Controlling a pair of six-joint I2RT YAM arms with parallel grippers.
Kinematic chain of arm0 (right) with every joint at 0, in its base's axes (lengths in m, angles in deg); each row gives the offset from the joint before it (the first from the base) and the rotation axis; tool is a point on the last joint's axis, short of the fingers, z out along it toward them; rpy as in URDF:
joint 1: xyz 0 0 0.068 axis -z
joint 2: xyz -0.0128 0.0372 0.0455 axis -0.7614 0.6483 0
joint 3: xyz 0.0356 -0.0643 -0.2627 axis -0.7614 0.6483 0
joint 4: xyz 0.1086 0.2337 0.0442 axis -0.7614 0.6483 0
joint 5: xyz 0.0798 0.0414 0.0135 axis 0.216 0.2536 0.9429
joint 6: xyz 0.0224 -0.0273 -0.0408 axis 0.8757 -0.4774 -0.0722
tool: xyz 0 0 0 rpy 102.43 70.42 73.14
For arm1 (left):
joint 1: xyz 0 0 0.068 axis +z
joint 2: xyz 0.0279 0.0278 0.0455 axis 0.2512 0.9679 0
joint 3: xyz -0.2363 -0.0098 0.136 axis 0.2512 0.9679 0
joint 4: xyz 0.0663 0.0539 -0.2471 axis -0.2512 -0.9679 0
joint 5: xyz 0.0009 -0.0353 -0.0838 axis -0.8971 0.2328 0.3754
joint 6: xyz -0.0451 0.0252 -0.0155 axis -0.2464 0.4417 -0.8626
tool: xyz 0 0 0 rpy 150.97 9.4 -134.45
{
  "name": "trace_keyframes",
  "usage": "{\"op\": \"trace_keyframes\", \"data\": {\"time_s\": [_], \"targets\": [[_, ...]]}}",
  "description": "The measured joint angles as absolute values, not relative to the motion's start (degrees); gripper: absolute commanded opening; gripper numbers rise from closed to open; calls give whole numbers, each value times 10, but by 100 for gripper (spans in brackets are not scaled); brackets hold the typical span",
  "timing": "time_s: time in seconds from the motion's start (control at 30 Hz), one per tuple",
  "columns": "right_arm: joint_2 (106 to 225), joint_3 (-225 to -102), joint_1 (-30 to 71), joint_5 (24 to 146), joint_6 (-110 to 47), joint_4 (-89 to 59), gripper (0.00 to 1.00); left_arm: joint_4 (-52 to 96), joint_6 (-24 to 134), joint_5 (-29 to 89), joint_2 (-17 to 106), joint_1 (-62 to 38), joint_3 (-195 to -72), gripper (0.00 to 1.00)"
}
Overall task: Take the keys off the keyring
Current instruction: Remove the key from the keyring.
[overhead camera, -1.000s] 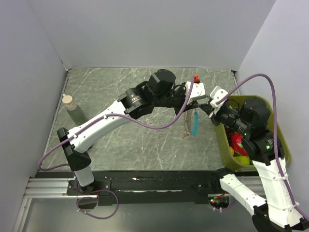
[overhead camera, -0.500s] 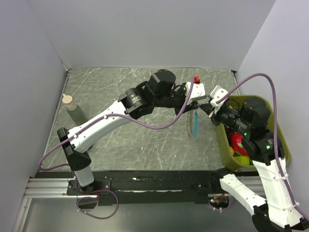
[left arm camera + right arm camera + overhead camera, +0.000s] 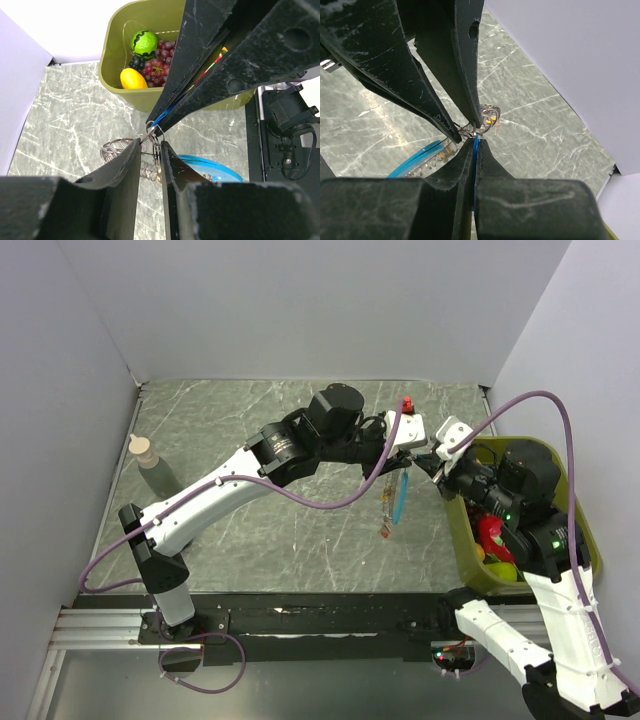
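Room: plain pale walls (image 3: pixel 300 310) close you in behind and on both sides.
Counter: the grey-green marbled counter (image 3: pixel 250 530) fills the floor of the space.
Bin: the olive bin (image 3: pixel 585 540) sits at the counter's right edge with toy fruit inside.
Bottle: a capped bottle (image 3: pixel 152 465) stands upright near the left wall.
Left end effector: your left end effector (image 3: pixel 149 147) is slightly open around the keyring, held above the counter.
Right end effector: your right end effector (image 3: pixel 475 145) meets it tip to tip, pinching a thin blue key (image 3: pixel 476 142).
Keyring: the keyring (image 3: pixel 117 148) hangs in silvery coils between both end effectors, off the counter.
Light-blue strip: the light-blue strip (image 3: pixel 399 498) dangles from the ring.
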State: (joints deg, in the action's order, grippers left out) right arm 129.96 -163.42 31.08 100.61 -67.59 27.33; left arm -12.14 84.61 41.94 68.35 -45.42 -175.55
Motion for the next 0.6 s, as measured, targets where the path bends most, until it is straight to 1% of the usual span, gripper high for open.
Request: {"op": "trace_keyframes", "data": {"time_s": [0.03, 0.17, 0.23, 0.33, 0.37, 0.4, 0.43, 0.5, 0.53, 0.6], "targets": [[1300, -1635, 311, 1006, -676, 274, 0, -121, 847, 419, 684, -454, -1756, 32], [1302, -1639, 311, 1003, -676, 275, 0, -121, 850, 423, 683, -454, -1756, 34], [1303, -1639, 311, 1002, -676, 275, 0, -121, 851, 424, 683, -454, -1756, 33], [1303, -1639, 311, 1002, -676, 275, 0, -121, 851, 424, 683, -454, -1756, 27], [1303, -1639, 311, 1002, -676, 275, 0, -121, 851, 424, 683, -454, -1756, 27], [1303, -1639, 311, 1003, -676, 276, 0, -121, 852, 423, 683, -454, -1756, 28], [1303, -1639, 311, 1002, -676, 276, 0, -120, 852, 423, 683, -454, -1756, 34], [1303, -1640, 311, 1002, -676, 276, 0, -119, 853, 424, 683, -454, -1756, 38], [1303, -1641, 311, 1000, -676, 275, 0, -119, 854, 427, 682, -454, -1756, 37], [1304, -1644, 311, 998, -676, 275, 0, -120, 855, 429, 682, -454, -1756, 33]]}}
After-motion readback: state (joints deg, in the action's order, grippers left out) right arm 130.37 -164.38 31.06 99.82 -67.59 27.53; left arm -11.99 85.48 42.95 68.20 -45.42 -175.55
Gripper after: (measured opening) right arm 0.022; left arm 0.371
